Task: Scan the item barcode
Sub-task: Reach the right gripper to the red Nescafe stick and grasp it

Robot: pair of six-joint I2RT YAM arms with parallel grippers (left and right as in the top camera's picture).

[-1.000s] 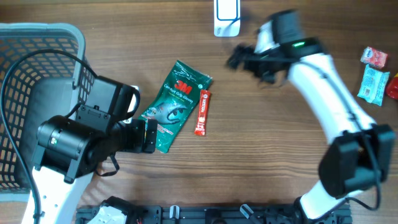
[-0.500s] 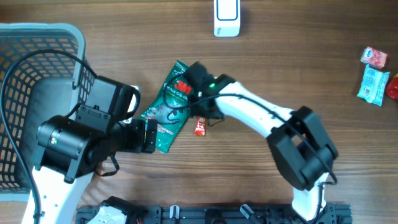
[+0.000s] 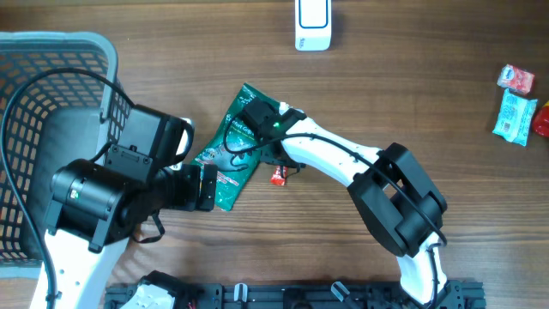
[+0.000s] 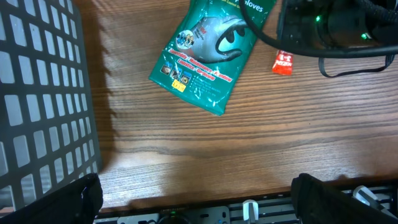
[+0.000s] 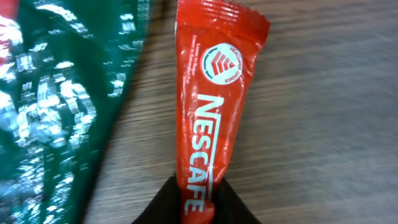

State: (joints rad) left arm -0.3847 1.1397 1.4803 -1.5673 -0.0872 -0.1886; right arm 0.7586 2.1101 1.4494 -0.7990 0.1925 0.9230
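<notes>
At the far left of the overhead view we record a grey mesh basket (image 3: pixel 51 77), with the left arm beside it. The left gripper (image 4: pixel 199 205) is released: in the left wrist view its two fingers (image 4: pixel 78 199) sit at the bottom corners of the frame, wide apart, with only bare table (image 4: pixel 186 149) between them. It grasps nothing.

Just right of that gripper, a green glove packet (image 3: pixel 238 148) lies flat on the table, slanting from lower left to upper right. A black cable from the right arm trails across its face.

The task's item, a red Nescafé sachet (image 5: pixel 211 112), lies flat on the table just beside the packet's right edge, left of centre in the overhead view. There only its lower end shows below the right arm's wrist.

The right gripper (image 5: pixel 198 208) is directly over the sachet. In the right wrist view its dark fingers (image 5: pixel 158 205) are closing on one end of the sachet, one on each side, at the bottom of the frame. The rest of the sachet runs up the frame, printed face upward. We see no barcode on that face.

A white device (image 3: pixel 312 24) stands at the top edge of the overhead view, right of the sachet and well apart from it.

At the far right lie a light blue packet (image 3: pixel 515 117) and a small red packet (image 3: pixel 515 79).
</notes>
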